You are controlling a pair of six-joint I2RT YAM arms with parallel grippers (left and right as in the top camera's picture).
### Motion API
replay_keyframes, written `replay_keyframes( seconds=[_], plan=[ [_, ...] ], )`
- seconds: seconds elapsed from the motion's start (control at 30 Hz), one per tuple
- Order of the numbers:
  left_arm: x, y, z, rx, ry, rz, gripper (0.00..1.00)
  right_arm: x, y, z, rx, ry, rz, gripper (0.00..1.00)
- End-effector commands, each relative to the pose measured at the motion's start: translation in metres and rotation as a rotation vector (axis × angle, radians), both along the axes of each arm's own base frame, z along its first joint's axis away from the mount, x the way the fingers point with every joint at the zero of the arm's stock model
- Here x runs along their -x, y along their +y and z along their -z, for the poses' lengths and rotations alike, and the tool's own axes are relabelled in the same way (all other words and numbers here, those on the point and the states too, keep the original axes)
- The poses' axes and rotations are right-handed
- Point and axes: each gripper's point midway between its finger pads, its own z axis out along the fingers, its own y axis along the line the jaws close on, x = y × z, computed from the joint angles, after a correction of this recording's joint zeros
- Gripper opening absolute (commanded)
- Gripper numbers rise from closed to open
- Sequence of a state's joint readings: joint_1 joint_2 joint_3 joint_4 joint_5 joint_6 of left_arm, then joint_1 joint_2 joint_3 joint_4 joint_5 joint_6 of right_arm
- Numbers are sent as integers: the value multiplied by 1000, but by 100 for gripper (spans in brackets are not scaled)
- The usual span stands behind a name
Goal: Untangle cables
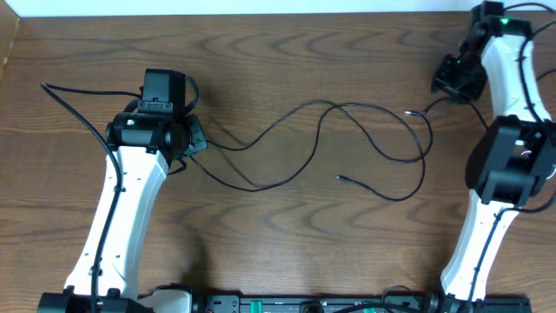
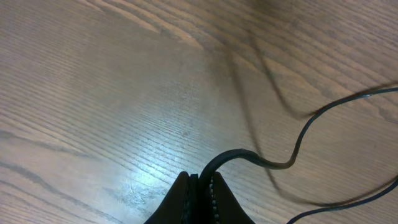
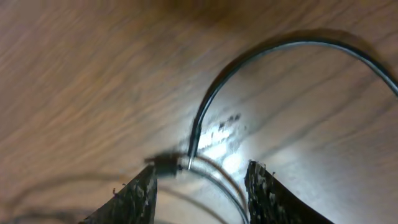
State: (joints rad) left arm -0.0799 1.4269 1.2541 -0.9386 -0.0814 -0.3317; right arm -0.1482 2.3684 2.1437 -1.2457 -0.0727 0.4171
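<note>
Thin black cables (image 1: 254,187) lie in loose, crossing loops over the middle of the wooden table (image 1: 287,52). My left gripper (image 1: 198,139) sits at their left end, shut on a black cable (image 2: 236,152) that rises from between the jaws (image 2: 203,182) and curves off to the right. My right gripper (image 1: 447,80) hovers at the far right, near a loose cable end (image 1: 408,111). In the right wrist view it (image 3: 200,177) stands open just above the table. A small plug (image 3: 166,167) lies by its left finger (image 3: 140,193), and a black cable (image 3: 214,84) arcs away from there.
Another free plug end (image 1: 340,177) rests near the table's middle. A second black strand (image 2: 348,202) crosses the lower right of the left wrist view. A thicker black wire (image 1: 74,104) runs from the left arm toward the table's left edge.
</note>
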Motion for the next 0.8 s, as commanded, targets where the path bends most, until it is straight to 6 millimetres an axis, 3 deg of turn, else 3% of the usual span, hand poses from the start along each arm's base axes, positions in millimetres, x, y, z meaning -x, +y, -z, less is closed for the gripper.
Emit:
replay_keyframes(
  seconds=[0.0,0.2,0.4,0.77],
  plan=[
    [1,1,2,-12,11,14,7,-5,-16,7,108,2,168,43],
    [1,1,2,-12,10,14,7,-4,-17,10,130,9,236,43],
    [1,1,2,-12,10,14,7,-3,-13,28,129,43,225,43],
    [1,1,2,-12,10,14,8,-3,13,55,121,87,205,43]
  ],
)
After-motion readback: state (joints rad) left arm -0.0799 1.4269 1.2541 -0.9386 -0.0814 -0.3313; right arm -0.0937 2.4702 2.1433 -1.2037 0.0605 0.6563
